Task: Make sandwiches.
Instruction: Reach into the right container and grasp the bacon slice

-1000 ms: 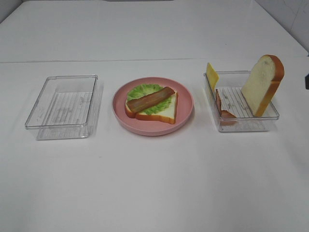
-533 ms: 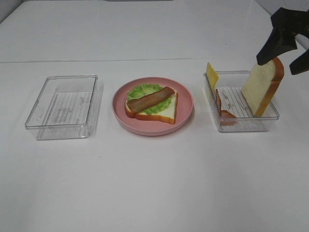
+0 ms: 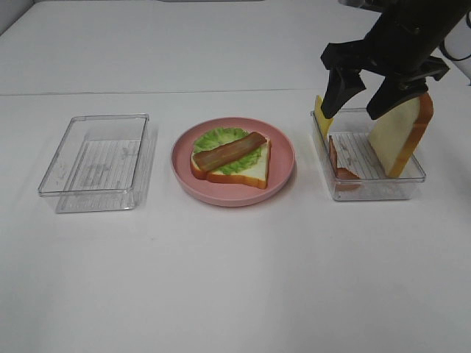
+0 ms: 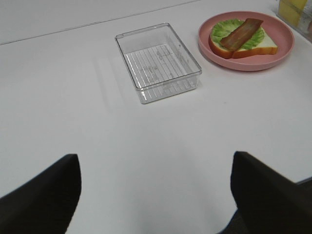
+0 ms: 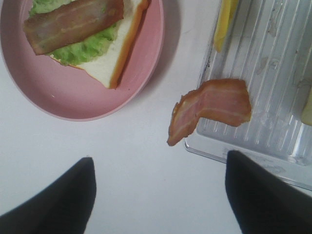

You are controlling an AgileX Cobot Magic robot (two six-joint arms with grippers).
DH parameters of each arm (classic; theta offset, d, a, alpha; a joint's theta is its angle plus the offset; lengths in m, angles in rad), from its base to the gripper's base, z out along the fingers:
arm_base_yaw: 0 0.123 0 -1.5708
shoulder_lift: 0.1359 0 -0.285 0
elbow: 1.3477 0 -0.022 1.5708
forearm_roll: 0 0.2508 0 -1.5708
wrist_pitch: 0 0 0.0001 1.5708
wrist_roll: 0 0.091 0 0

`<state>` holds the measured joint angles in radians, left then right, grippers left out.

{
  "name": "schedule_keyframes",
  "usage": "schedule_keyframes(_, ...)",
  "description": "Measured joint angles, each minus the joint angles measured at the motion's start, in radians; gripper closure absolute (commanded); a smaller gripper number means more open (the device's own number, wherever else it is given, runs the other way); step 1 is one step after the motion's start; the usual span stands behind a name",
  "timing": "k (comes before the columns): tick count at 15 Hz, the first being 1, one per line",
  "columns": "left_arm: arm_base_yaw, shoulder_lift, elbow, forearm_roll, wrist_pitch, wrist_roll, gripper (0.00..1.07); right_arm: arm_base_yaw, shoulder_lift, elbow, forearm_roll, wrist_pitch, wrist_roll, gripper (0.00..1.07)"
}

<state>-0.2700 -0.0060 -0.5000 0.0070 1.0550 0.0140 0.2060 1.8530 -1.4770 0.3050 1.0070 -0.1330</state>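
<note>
My left claw [image 4: 156, 158] hangs over the white table [image 3: 235, 279] with its two fingers wide apart and nothing in them. Farther out sits a row of three things. On the left is a clear tray [image 3: 92, 118]. In the middle is a pink plate [image 3: 221, 193], and on it lies a bread slice [image 3: 254, 173] with green lettuce [image 3: 217, 137] on top and a brown bacon strip [image 3: 229, 151] on the lettuce. On the right is a second clear tray [image 3: 368, 190]. A ham slice [image 5: 209, 105] hangs over its wall on the side toward the plate, half in and half out. Behind it a second bread slice [image 3: 401, 132] stands up, leaning on the tray's wall, and a yellow cheese square [image 3: 322, 114] leans in the far corner. My right claw [image 3: 353, 110] hangs above this tray, fingers spread wide, holding nothing
</note>
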Motion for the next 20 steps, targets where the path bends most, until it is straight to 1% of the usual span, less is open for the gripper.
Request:
schedule_keyframes(3,0.0,0.0,0.0,0.0,0.0,0.0,0.27,0.002,0.091,-0.055,-0.004,0.02,0.019,0.46)
schedule_keyframes(7,0.0,0.0,0.0,0.0,0.0,0.0,0.27,0.002,0.165,-0.06,-0.005,0.016,0.025,0.48)
schedule_keyframes(11,0.0,0.0,0.0,0.0,0.0,0.0,0.27,0.002,0.209,-0.061,-0.005,-0.034,0.026,0.55)
schedule_keyframes(12,0.0,0.0,0.0,0.0,0.0,0.0,0.27,0.002,0.222,-0.063,-0.004,-0.045,0.026,0.63)
schedule_keyframes(13,0.0,0.0,0.0,0.0,0.0,0.001,0.27,0.002,0.229,-0.063,-0.004,-0.045,0.026,0.66)
schedule_keyframes(14,0.0,0.0,0.0,0.0,0.0,0.001,0.27,0.002,0.232,-0.063,-0.004,-0.045,0.026,0.74)
schedule_keyframes(16,0.0,0.0,0.0,0.0,0.0,0.001,0.27,0.002,0.237,-0.063,-0.004,-0.045,0.026,0.94)
schedule_keyframes(17,0.0,0.0,0.0,0.0,0.0,0.001,0.27,0.002,0.237,-0.063,-0.004,-0.045,0.026,1.02)
schedule_keyframes(18,0.0,0.0,0.0,0.0,0.0,0.001,0.27,0.002,0.237,-0.063,-0.004,-0.045,0.026,1.07)
schedule_keyframes(20,0.0,0.0,0.0,0.0,0.0,0.001,0.27,0.002,0.237,-0.063,-0.004,-0.043,0.026,1.07)
